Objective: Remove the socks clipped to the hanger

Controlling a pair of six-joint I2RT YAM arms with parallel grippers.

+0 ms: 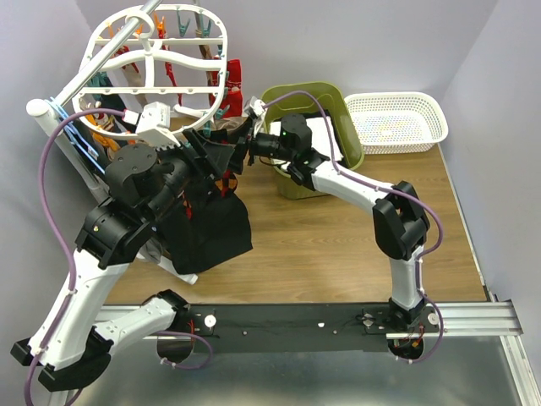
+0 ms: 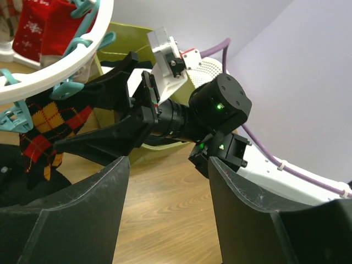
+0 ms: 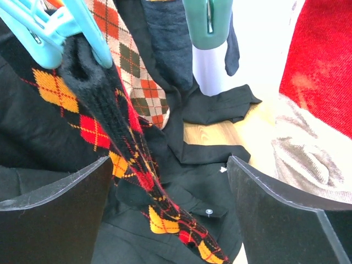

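1. Top external view
   - The hanger (image 1: 221, 80) is at the far left, tilted, above the wooden surface (image 1: 338, 245).
   - A red sock (image 1: 232, 80) hangs at the hanger's right rim.
   - My left claw (image 1: 218, 161) and my right claw (image 1: 243, 138) point toward each other just below that rim, above the black garment (image 1: 215, 228).
   - From this view I cannot tell how the jaws of either claw stand.
   - A green bin (image 1: 296, 88) stands behind my right arm, with a white basket (image 1: 439, 127) beside it at the far right.

2. Left wrist view
   - My left claw is open. Its jaws are wide apart and hold nothing.
   - My right claw extends in from the right, with one finger on each side of the black argyle sock (image 2: 47, 124).
   - That sock hangs from a teal clip (image 2: 69, 89) under the white hanger rim.

3. Right wrist view
   - My right claw is open, with its jaws apart.
   - The black argyle sock hangs from its teal clip at upper left and trails down through the gap, unpinched.
   - I cannot tell whether it touches either finger.
   - A beige argyle sock (image 3: 135, 66) hangs just behind it.
   - The black garment lies below.
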